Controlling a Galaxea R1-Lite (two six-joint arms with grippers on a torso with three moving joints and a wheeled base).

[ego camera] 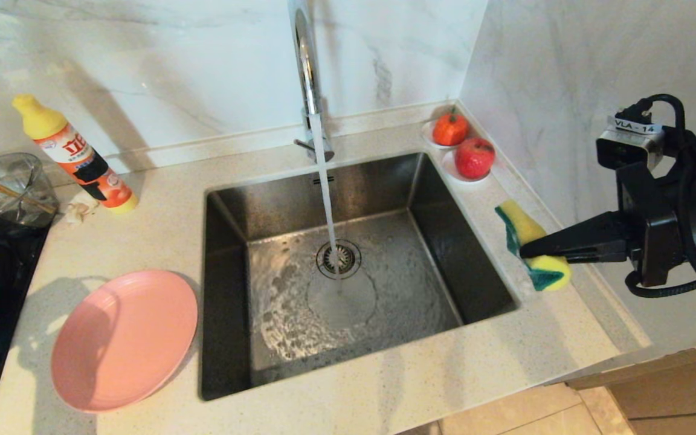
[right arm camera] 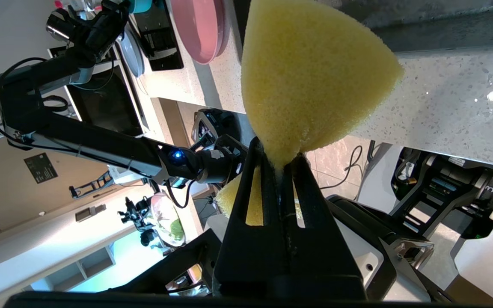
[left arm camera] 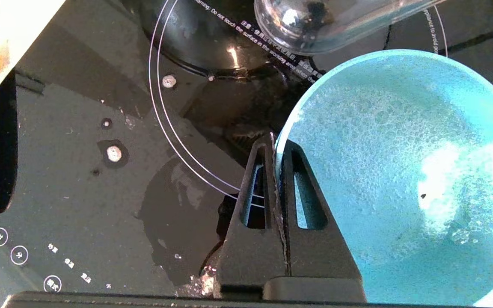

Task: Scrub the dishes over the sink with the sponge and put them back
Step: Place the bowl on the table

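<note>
Running hard from the tap, water pours into the sink (ego camera: 384,199), the biggest thing here, sunk in the speckled worktop (ego camera: 161,235). Left of the basin lies the pink plate (ego camera: 123,339), flat, nothing touching it. Further left, half cut off at the edge of the head view, is the teal bowl (left arm camera: 400,171), sitting over the black hob (left arm camera: 101,171); the left claw (left arm camera: 275,147) is clamped tight on its near rim, one finger inside and one outside. Whether the bowl is lifted or resting, I can't tell. Over on the right, the right claw (ego camera: 524,251) has the sponge (ego camera: 532,244) squeezed at its waist, long axis roughly upright, held above the basin's right rim. So bowl and sponge sit on opposite sides, sink between them: I'd say both must come inward. The left arm itself is out of the head view.
</note>
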